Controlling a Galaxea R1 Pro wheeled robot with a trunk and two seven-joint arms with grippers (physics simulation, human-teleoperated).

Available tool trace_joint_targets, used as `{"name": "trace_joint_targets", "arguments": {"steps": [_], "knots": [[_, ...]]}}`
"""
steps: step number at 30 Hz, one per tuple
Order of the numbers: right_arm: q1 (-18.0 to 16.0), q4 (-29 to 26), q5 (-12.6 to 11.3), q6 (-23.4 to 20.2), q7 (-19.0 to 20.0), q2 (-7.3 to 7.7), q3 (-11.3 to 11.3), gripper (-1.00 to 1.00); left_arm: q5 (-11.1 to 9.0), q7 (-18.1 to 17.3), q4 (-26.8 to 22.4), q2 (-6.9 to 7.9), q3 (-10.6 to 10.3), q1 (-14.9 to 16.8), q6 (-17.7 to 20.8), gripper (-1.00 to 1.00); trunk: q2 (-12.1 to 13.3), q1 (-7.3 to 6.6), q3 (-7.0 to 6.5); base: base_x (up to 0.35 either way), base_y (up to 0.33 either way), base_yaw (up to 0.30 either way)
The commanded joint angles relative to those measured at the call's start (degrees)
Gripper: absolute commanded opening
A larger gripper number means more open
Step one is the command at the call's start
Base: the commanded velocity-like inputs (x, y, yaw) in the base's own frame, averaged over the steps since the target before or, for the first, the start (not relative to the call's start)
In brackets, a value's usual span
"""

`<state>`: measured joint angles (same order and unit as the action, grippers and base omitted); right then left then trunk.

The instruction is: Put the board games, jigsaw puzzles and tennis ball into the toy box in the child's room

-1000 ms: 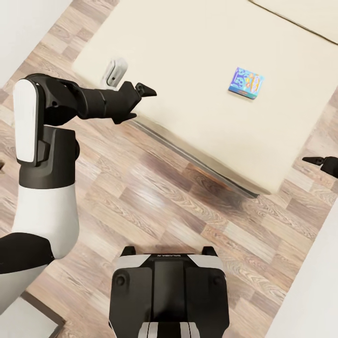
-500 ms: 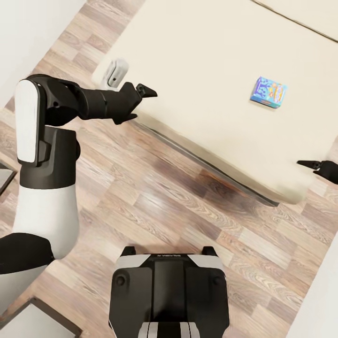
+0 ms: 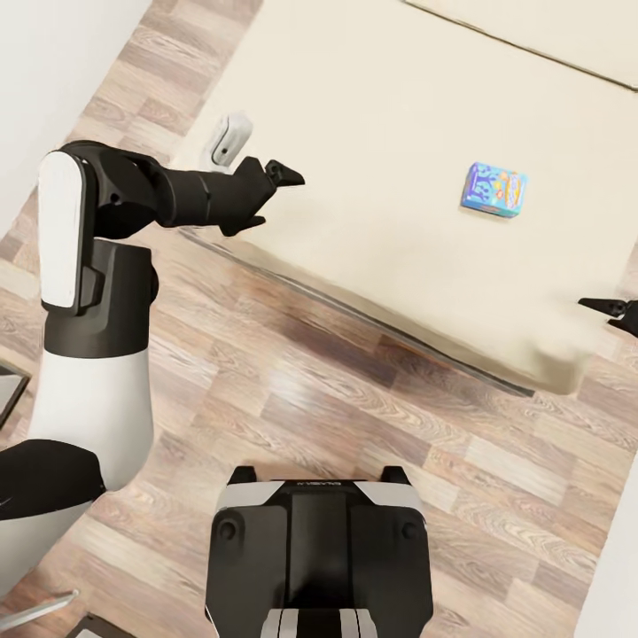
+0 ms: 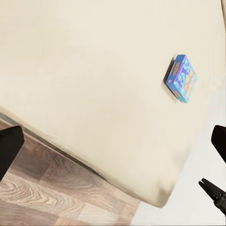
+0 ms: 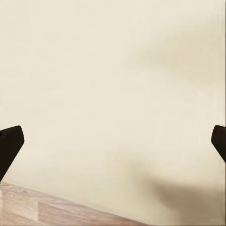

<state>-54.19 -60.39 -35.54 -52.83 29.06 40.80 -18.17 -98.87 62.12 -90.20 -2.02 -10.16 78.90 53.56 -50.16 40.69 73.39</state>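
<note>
Head view: left tool (image 3: pixel 270 197) stretched over bed (image 3: pixel 372 133) edge, spread wide, empty.

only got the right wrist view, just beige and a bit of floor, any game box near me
Observer: Yes. In the head view a blue board game lies flat on the bed, well in from the edge.
Operator: where is my right gripper relative to it
Observer: The right gripper is at the bed's near corner, nearer the robot than the game and apart from it.
Operator: left one holding anything
Observer: No. The left gripper is open and empty, over the bed's edge at the other side; its wrist view also shows the game.
</note>
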Motion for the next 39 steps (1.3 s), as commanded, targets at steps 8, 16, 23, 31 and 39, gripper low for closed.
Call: {"name": "trace_joint_targets", "arguments": {"steps": [8, 16, 23, 31, 39], "knots": [[0.09, 0.09, 0.28, -0.34, 0.37, 0.67, -0.56, 1.0, -0.31, 0.38, -0.02, -0.55, -1.05, 0.06, 0.02, 1.0, -0.04, 0.03, -0.16, 0.073, 0.054, -0.273], [0.17, 0.14, 0.29, -0.48, 0.38, 1.52, -0.69, 1.0, -0.19, 0.22, -0.03, -0.95, -1.34, -0.24, -0.1, 1.0, -0.04, 0.03, -0.34, 0.014, 0.01, -0.278], [0.2, 0.23, 0.27, -2.26, 0.38, 2.03, -0.71, 1.0, -0.07, 0.11, -0.06, -0.71, -1.35, -1.85, -0.15, 1.0, -0.04, 0.03, -0.51, 0.003, 0.002, -0.278], [1.83, 0.33, 0.22, -3.31, 0.5, 2.6, -0.75, 1.0, 1.54, 0.25, 0.27, 0.97, -0.74, -3.3, -0.13, 1.0, -0.04, 0.03, -0.69, 0.001, 0.001, -0.279], [6.09, 0.28, 0.03, -3.25, 0.86, 3.53, -0.66, 1.0, 5.05, -0.73, 1.83, 4.58, -0.73, -3.02, -0.18, 1.0, -0.04, 0.03, -0.78, 0.0, 0.0, -0.155]]}}
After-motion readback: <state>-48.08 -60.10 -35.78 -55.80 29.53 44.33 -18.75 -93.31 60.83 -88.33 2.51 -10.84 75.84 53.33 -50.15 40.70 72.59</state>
